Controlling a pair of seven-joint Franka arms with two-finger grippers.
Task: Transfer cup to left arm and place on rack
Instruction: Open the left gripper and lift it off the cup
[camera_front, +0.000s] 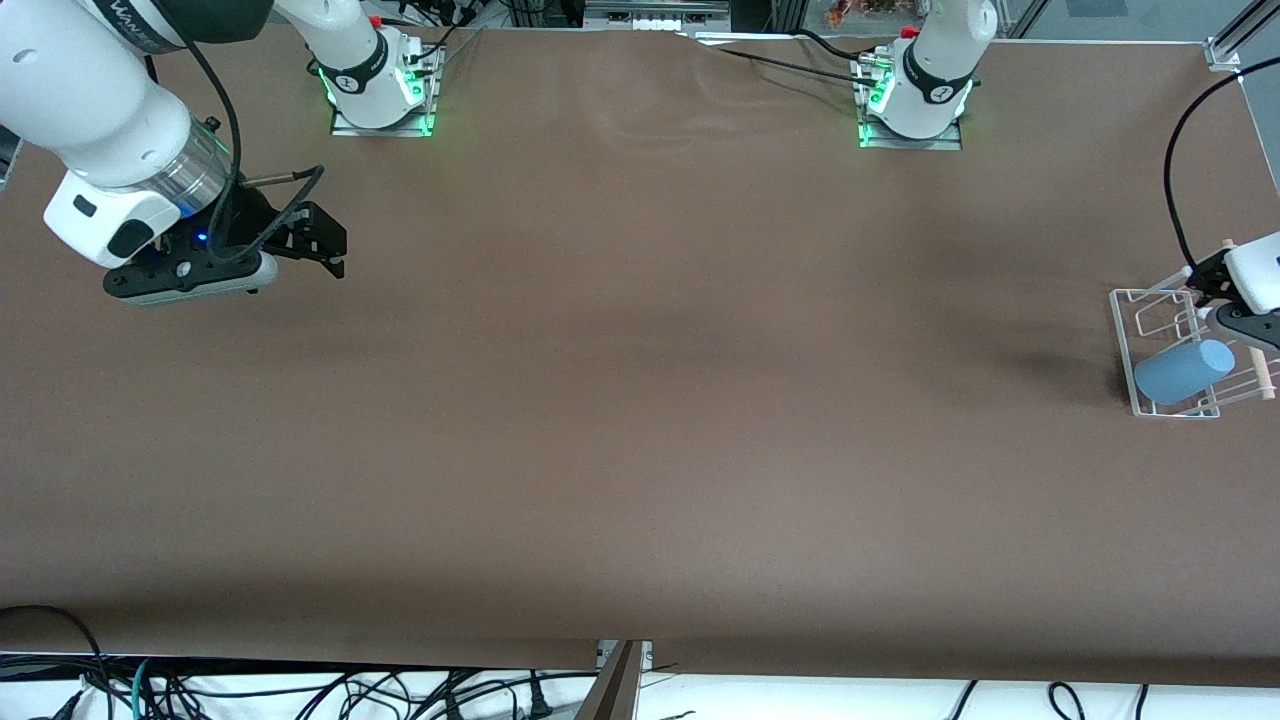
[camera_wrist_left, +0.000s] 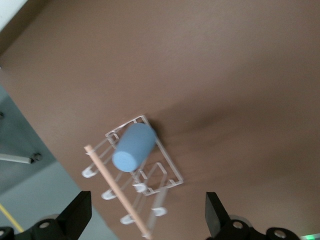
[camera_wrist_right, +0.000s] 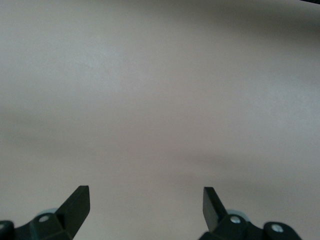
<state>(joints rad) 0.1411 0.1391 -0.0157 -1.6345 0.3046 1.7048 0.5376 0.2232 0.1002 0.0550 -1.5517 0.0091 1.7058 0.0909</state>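
L gripper (camera_wrist_left: 145, 215) hangs over rack (camera_front: 1135, 345), black fingers spread, nothing held. Under it: matte light-blue tapered cup (camera_wrist_left: 133, 148) lying sideways on white wire loops, wooden rod (camera_wrist_left: 117, 191) alongside. R gripper (camera_front: 318, 243) spread, empty, over brown table (camera_front: 640, 400).

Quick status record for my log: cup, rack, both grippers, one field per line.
cup: light-blue cup lying on its side on the rack, no gripper touching it
rack: white wire rack with a wooden rod, at the left arm's end of the table
left gripper: left gripper open, empty, above the rack
right gripper: right gripper open, empty, waiting over bare table at the right arm's end
task state: cup appears placed on the rack
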